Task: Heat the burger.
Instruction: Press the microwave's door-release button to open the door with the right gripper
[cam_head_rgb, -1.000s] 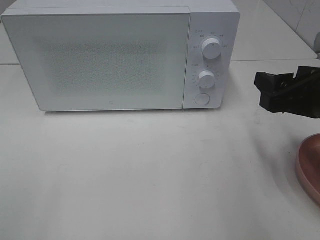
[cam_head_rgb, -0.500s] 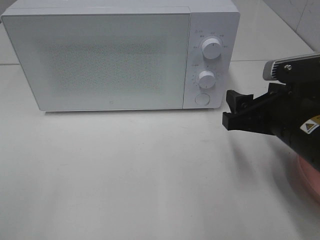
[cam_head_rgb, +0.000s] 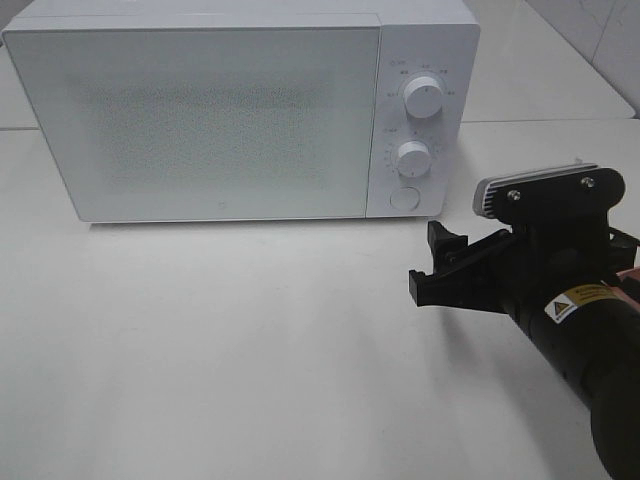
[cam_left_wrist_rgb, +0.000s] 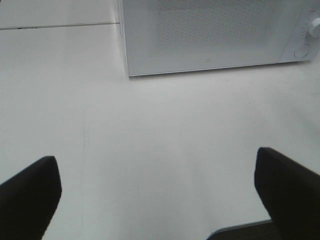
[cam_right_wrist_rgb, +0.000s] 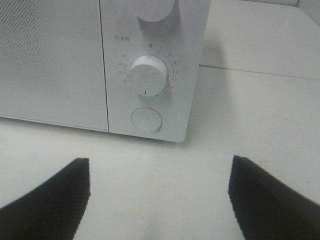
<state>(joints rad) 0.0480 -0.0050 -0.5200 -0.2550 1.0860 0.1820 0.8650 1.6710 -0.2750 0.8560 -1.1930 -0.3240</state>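
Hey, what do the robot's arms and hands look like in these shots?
The right arm is a thick black tube with a white label bearing a yellow warning triangle, and a grey bar with two screws on top. The right hand and left hand have blocky black fingers; the right's look finely ribbed.
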